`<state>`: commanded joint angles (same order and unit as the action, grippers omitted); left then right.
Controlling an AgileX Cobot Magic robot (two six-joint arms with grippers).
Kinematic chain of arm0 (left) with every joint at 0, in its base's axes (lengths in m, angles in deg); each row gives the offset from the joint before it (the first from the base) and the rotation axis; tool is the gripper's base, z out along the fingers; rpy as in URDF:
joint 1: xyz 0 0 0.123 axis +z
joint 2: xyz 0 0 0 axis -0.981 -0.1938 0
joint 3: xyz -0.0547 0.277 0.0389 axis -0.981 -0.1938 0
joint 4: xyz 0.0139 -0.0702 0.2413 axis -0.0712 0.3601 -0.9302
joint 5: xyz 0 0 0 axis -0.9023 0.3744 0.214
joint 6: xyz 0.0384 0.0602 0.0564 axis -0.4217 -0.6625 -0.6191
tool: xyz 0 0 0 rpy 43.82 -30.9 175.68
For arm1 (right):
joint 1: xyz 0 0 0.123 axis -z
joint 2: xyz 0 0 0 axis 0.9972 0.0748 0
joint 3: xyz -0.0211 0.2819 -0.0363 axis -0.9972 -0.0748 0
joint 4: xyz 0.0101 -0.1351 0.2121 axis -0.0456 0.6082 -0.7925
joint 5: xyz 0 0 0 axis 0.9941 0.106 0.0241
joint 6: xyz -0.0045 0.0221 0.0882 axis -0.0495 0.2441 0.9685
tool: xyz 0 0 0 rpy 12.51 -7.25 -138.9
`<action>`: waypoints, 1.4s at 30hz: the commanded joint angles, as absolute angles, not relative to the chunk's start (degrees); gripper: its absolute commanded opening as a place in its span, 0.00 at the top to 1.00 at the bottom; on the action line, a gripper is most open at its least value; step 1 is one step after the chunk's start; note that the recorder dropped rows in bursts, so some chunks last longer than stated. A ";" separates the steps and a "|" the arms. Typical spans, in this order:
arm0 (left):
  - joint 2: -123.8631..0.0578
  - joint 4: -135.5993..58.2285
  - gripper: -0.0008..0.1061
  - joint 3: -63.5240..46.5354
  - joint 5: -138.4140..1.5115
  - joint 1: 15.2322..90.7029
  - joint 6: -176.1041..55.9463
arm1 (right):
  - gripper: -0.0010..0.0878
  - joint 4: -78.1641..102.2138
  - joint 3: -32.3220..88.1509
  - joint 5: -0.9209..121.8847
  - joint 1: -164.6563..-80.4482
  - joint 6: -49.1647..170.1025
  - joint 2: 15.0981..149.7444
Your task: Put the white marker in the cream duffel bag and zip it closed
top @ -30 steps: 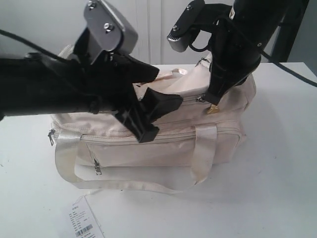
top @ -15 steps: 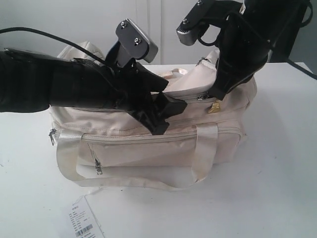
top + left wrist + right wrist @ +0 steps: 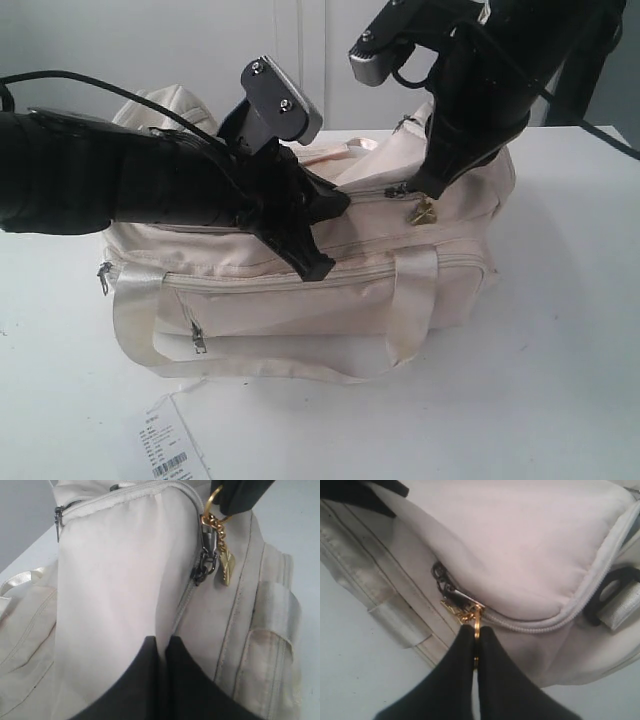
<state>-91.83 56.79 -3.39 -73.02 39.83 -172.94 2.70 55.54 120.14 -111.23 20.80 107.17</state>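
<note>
The cream duffel bag [image 3: 330, 300] lies on the white table. My left gripper [image 3: 340, 202] is shut on a fold of the bag's top flap [image 3: 110, 580], just short of the zipper. My right gripper [image 3: 418, 190] is shut on the gold ring [image 3: 477, 621] of the top zipper's pull. From that ring a gold leaf charm [image 3: 226, 567] hangs beside the dark zipper slider [image 3: 205, 565]. The zipper teeth [image 3: 555, 625] behind the slider are joined. The white marker is out of view.
A white paper barcode tag [image 3: 165, 445] lies on the table [image 3: 570, 380] in front of the bag's left corner. The bag's front handle [image 3: 135, 330] droops over its zipped front pocket. A pale wall stands behind.
My left gripper stayed in place, and its jaws stayed shut. My right gripper barely moved the zipper pull.
</note>
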 joint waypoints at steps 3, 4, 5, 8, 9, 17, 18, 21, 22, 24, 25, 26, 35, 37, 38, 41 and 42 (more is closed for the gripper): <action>-91.83 56.79 0.99 -3.39 -73.02 39.83 -172.68 | 0.99 4.19 55.54 120.24 -110.47 20.80 107.17; -91.83 56.79 0.99 -3.39 -73.02 39.83 -172.68 | 0.99 4.73 55.54 120.39 -110.19 20.80 107.17; -91.83 56.79 0.99 -3.39 -73.02 39.83 -172.68 | 0.99 5.14 55.54 120.39 -109.86 20.80 107.17; -91.83 56.79 0.99 -3.39 -73.02 39.83 -172.54 | 0.99 5.24 55.54 120.39 -108.93 20.80 107.17; -91.83 56.79 0.99 -3.39 -73.02 39.83 -172.54 | 0.99 5.24 55.54 120.28 -108.81 20.80 107.17; -91.83 56.79 0.99 -3.39 -73.02 39.83 -172.54 | 0.99 5.24 55.54 119.61 -107.21 20.80 107.17; -91.83 56.79 0.99 -3.39 -73.02 39.83 -172.54 | 0.99 5.24 55.54 119.45 -107.01 20.80 107.17; -91.83 56.79 0.99 -3.39 -73.02 39.83 -172.54 | 0.99 5.24 55.54 118.76 -106.51 20.80 107.17; -91.83 56.79 0.99 -3.39 -73.02 39.83 -172.54 | 0.99 5.24 55.54 118.75 -106.30 20.80 107.17; -91.83 56.79 0.99 -3.39 -73.02 39.83 -172.54 | 0.99 5.24 55.54 118.61 -106.23 20.80 107.17; -91.83 56.79 0.99 -3.39 -73.02 39.83 -172.54 | 0.99 5.42 55.54 118.63 -106.20 20.80 107.17; -91.83 56.79 0.99 -3.39 -73.02 39.83 -172.54 | 0.99 5.52 55.54 118.45 -105.99 20.80 107.17; -91.29 56.79 0.99 -3.49 -73.02 39.83 -172.56 | 0.99 5.52 55.54 115.84 -105.61 20.80 107.17; -90.72 56.79 0.99 -3.49 -73.02 39.83 -172.83 | 0.99 5.52 55.54 115.69 -105.61 20.80 107.17; -90.43 56.79 0.99 -3.49 -72.94 39.83 -172.80 | 0.99 5.52 55.54 115.41 -105.61 20.80 107.17; -89.73 56.69 0.99 -3.49 -72.94 39.83 -172.80 | 0.99 5.87 55.54 114.93 -105.17 20.80 107.27; -89.73 56.69 0.99 -3.49 -72.94 39.83 -172.80 | 0.99 5.87 55.54 114.61 -105.02 20.90 107.27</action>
<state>-89.73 56.69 -3.49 -72.94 39.83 -172.80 5.87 55.54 114.61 -105.02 20.90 107.27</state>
